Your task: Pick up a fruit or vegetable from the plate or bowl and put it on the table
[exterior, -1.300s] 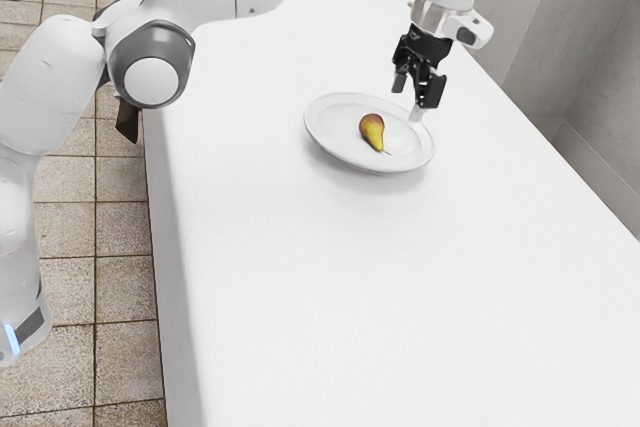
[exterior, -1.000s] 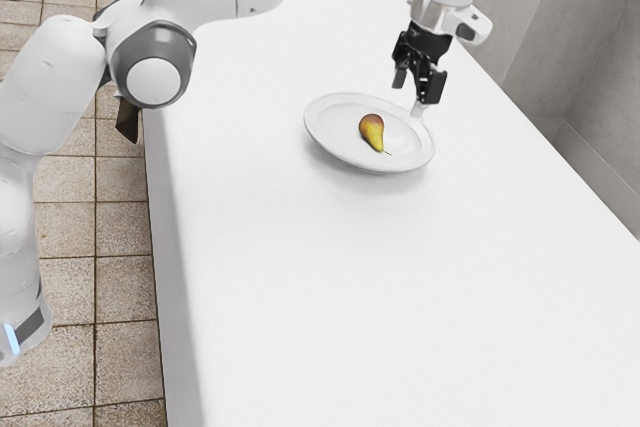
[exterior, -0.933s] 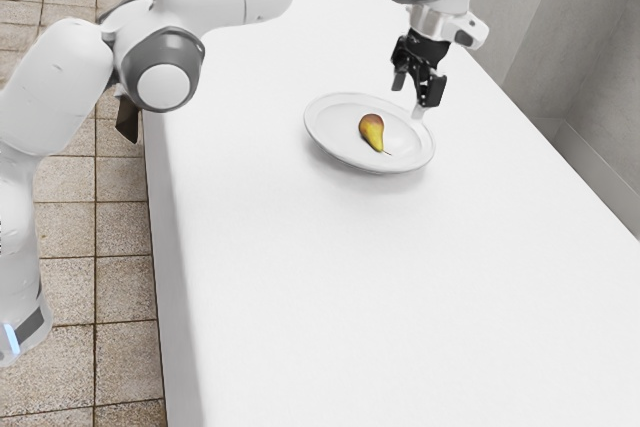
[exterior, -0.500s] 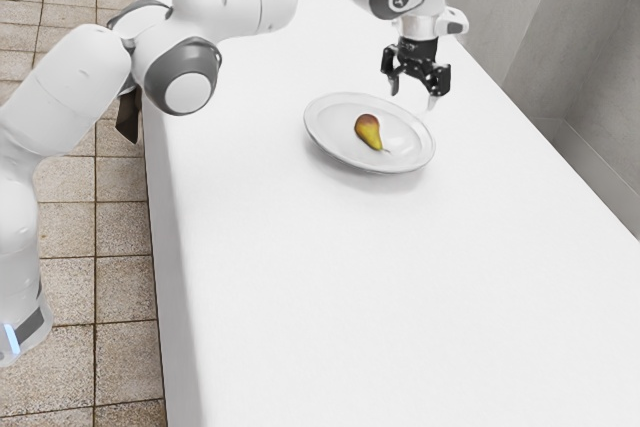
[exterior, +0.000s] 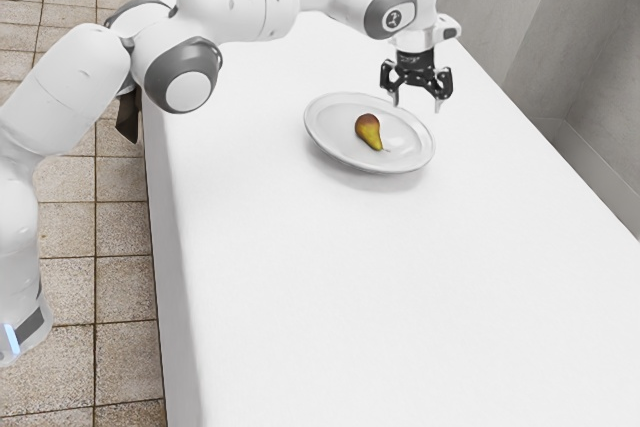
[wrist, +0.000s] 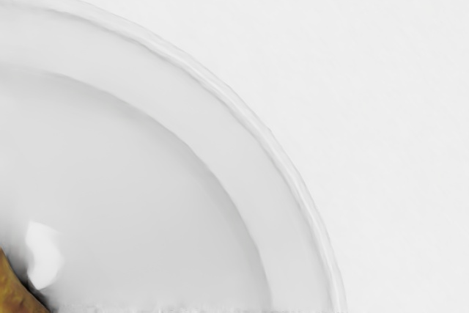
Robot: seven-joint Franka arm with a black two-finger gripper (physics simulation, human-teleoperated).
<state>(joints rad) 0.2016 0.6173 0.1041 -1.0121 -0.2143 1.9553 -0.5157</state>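
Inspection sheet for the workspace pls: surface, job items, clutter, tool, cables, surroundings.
Surface: white tabletop, no marks seen
Job's things: one pear, red-brown and yellow-green, lying on a white plate; not yet on the table
Clutter: nothing seen
Tool: black two-finger tool, open, holding nothing, near the plate's rim
Cables: nothing seen
Surroundings: tiled floor toward the exterior view's left, grey wall toward its right

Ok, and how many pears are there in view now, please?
1: the pear lies on the white plate, near its middle.
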